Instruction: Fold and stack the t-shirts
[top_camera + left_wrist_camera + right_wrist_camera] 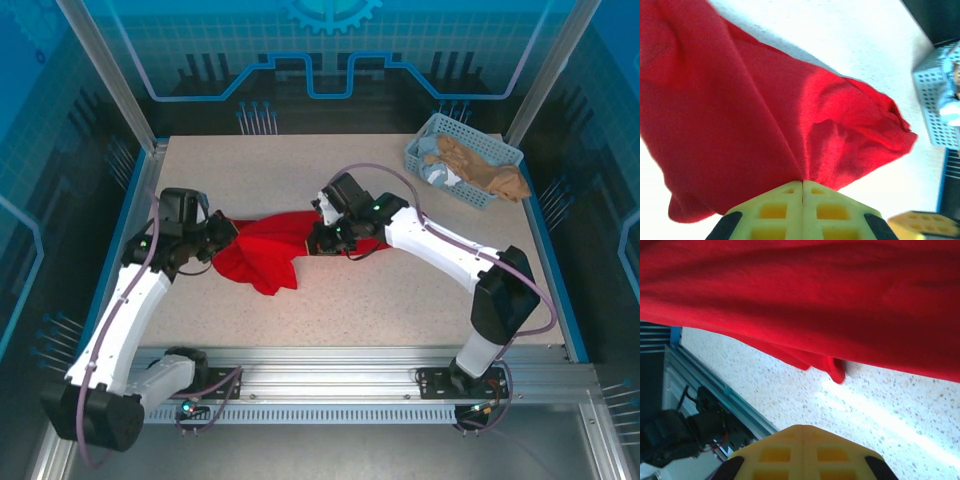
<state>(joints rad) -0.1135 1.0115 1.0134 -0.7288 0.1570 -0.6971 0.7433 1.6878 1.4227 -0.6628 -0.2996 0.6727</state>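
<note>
red t-shirt (268, 255) lies bunched and unfolded mid-surface (400, 310), left gripper (222, 238) at its 9 o'clock edge, right gripper (318, 240) over its 3 o'clock side. basket (428, 150) of clothes (480, 170) sits at 1 o'clock. left wrist: gripper clamped on red cloth. right wrist: gripper closed, no cloth visibly between. folding seems barely begun, with nothing stacked.

- red t-shirt (262, 255): soft knit cloth, fine ribbed weave, faint sheen along the folds
- tabletop (400, 300): pale speckled surface, smooth, matt
- basket (452, 124): pale blue plastic lattice, slight gloss
- left gripper (802, 184), right gripper (802, 428): yellow-green moulded plastic, matt
- front rail (350, 378): bare brushed metal
- left arm (135, 300): white plastic shell, smooth, semi-gloss
</note>
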